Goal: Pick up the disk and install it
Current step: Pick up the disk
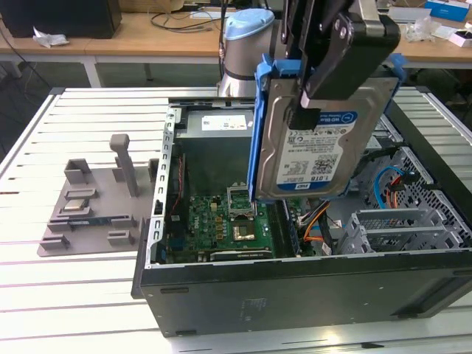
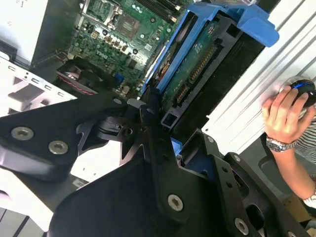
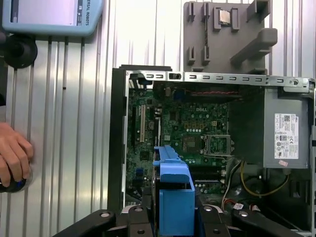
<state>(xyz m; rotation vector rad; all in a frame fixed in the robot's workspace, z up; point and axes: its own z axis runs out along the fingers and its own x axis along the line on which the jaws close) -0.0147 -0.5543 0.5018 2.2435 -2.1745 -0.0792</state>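
Hanging upright above the open PC case (image 1: 295,291), the disk (image 1: 324,147) sits pinched tight in the gripper (image 1: 304,112).
Exterior view gets the label face; second wrist view gets its green circuit-board side, and both wrist views catch a person's hand (image 3: 12,158) on the slatted table (image 3: 64,123).

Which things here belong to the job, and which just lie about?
In the job: flat silver-grey hard drive in blue plastic rails; black gripper clamped on it; open black computer case.
Lying about: grey parts holder beside the case; a person's hand.
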